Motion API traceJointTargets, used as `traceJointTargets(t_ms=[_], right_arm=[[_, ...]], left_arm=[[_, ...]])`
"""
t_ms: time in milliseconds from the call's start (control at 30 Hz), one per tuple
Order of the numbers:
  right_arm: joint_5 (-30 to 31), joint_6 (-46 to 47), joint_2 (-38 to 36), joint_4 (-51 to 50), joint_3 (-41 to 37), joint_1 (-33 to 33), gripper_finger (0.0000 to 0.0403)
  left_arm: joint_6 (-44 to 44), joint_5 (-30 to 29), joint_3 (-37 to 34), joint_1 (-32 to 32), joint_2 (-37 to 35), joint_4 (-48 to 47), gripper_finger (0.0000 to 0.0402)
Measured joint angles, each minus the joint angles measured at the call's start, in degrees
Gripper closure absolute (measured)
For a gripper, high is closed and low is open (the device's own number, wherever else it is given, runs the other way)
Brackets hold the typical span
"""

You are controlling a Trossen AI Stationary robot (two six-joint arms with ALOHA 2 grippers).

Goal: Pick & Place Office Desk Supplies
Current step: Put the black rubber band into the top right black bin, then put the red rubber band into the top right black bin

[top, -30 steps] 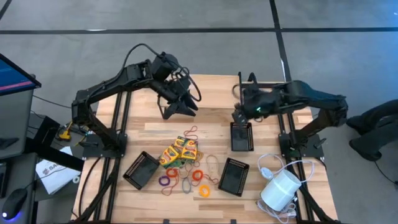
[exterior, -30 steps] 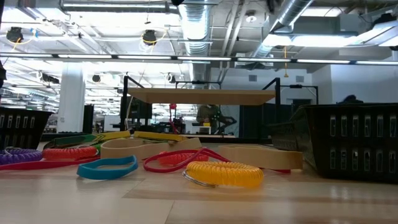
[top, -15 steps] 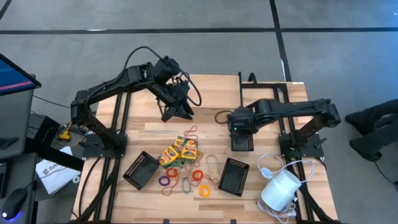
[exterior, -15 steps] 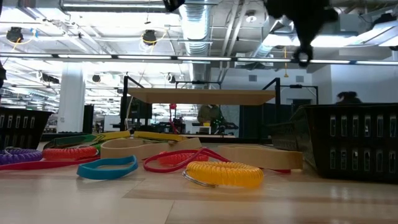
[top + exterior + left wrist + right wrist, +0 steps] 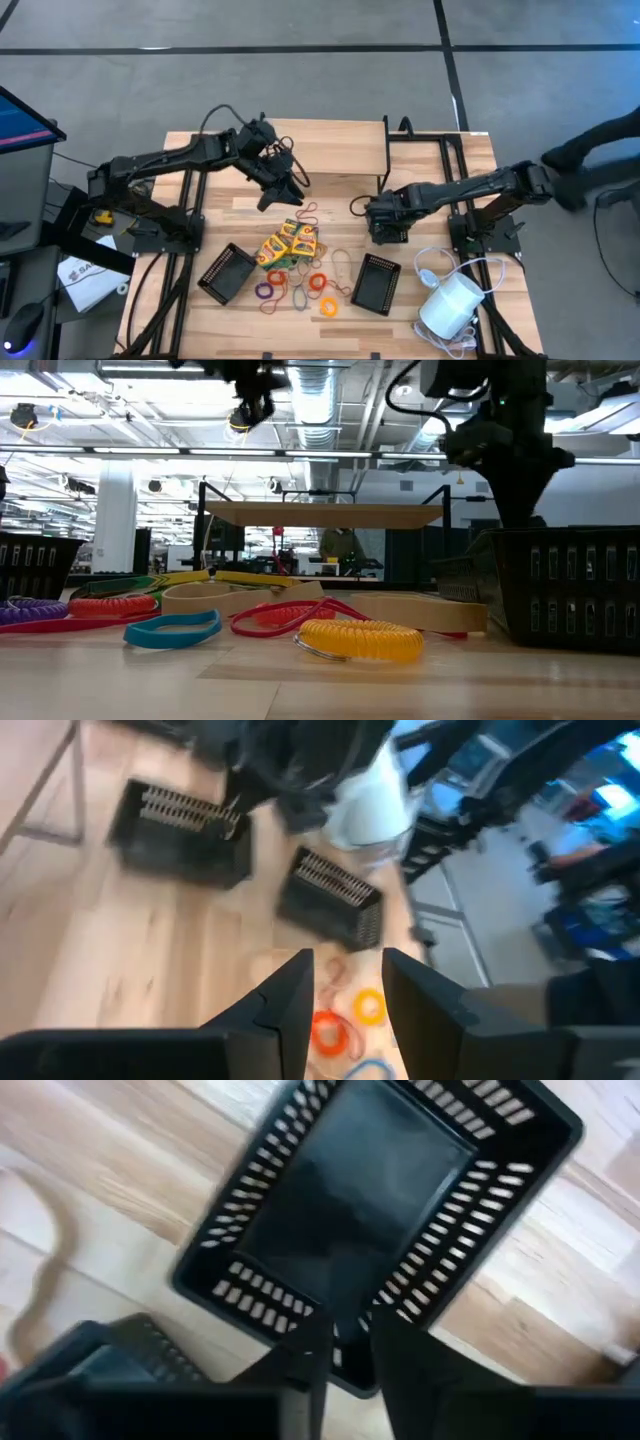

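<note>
Yellow-and-green crayon boxes (image 5: 290,243) lie in a cluster at the table's middle. Coloured elastic loops (image 5: 300,285) are strewn on the wood just nearer than them. The low view shows the loops close up, a yellow coil (image 5: 360,640) in front. My left gripper (image 5: 288,190) hovers open above the table, beyond the crayon boxes, and its wrist view shows nothing between the fingers (image 5: 285,1010). My right gripper (image 5: 386,215) points down, open a little, over a black mesh tray (image 5: 350,1230), with nothing visible between its fingers (image 5: 400,1350).
Two more black mesh trays lie near the front, one at the left (image 5: 228,272) and one at the right (image 5: 377,283). A white cylinder with a white cord (image 5: 452,305) sits at the front right corner. A raised wooden shelf on a black frame stands at the table's far edge.
My right gripper has come down a long way, from well above the table to just over the black tray's rim, tipping to point straight down. My left gripper has also sunk toward the table, nearer the crayon boxes. The supplies have not moved.
</note>
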Motion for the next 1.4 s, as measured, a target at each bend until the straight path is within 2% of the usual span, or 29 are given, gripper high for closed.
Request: traceJointTargets(t_ms=[100,200,367,500,633,833,933,1167,1400], right_arm=[[0.0,-0.6,0.0,-2.2,0.0,-0.8,0.0286],[-1.1,-1.0,0.0,-2.8,0.1,-1.6,0.0252],[-2.1,-1.0,-0.2,-3.0,3.9,-1.9,0.0207],[-2.1,-1.5,-0.2,-1.3,9.2,-1.9,0.0189],[-0.8,-1.7,-0.3,2.1,14.1,-1.9,0.0186],[-0.5,-5.6,-0.3,8.4,19.1,-1.9,0.0194],[-0.4,-6.0,-0.3,8.6,20.7,-1.9,0.0199],[-0.5,-6.0,-0.2,8.8,21.7,-1.9,0.0209],[-1.3,-6.0,-0.2,9.5,21.7,-1.9,0.0212]], left_arm=[[-0.6,-5.4,-7.1,-0.4,-1.3,2.6,0.0286],[-5.1,-9.2,-13.9,-0.4,-1.4,4.8,0.0286],[-15.5,-10.4,-23.1,-0.8,0.7,15.1,0.0284],[-22.0,-12.4,-27.4,-1.4,2.9,21.8,0.0284],[-27.2,-18.0,-28.4,-1.8,6.6,22.8,0.0284],[-28.0,-26.3,-28.4,-3.5,13.1,27.7,0.0284],[-28.0,-28.5,-28.3,-4.3,15.4,31.3,0.0284],[-26.7,-37.0,-28.5,-7.2,20.9,35.6,0.0284],[-23.3,-42.4,-28.1,-11.2,26.8,41.1,0.0284]])
